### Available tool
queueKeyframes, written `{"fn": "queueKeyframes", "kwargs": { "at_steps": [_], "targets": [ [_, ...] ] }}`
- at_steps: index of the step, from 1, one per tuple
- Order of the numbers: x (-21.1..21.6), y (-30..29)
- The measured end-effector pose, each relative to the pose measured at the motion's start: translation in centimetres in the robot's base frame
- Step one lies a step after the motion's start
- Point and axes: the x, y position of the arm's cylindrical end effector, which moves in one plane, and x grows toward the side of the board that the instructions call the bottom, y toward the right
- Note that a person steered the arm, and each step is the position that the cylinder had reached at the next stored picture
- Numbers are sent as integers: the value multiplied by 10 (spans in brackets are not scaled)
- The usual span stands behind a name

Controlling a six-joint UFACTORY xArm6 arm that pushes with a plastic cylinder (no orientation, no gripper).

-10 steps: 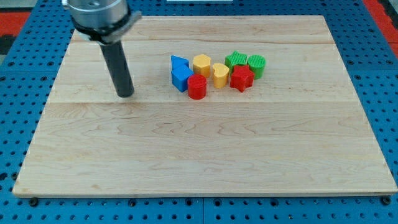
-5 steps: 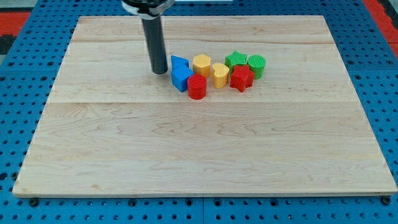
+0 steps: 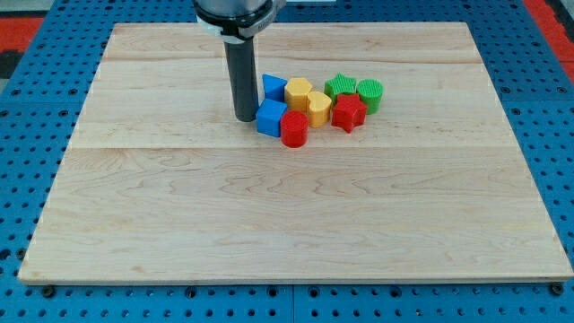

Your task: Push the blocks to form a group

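Note:
My tip (image 3: 245, 117) rests on the wooden board (image 3: 269, 215) just left of the blue cube (image 3: 270, 117), touching or nearly touching it. A blue triangular block (image 3: 273, 87) sits above the cube. A red cylinder (image 3: 293, 129) is right of the cube. A yellow hexagon block (image 3: 298, 92) and a yellow heart-like block (image 3: 319, 107) follow to the right. A red star block (image 3: 348, 112), a green star block (image 3: 339, 87) and a green cylinder (image 3: 369, 93) close the cluster at the right. All blocks lie tightly together.
The board lies on a blue pegboard table (image 3: 27, 135). The arm's dark housing (image 3: 235, 13) hangs over the board's top edge above the rod.
My tip moved right from the board's left part to the cluster, then slightly down and right. The blue blocks, red cylinder and yellow blocks shifted right, closing up the group.

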Motion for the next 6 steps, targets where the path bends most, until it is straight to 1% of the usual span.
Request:
{"fn": "queueKeyframes", "kwargs": {
  "at_steps": [1,2,3,4,5,6],
  "targets": [
    [4,1],
    [24,-7],
    [27,65],
    [28,96],
    [33,72],
    [48,69]
  ]
}}
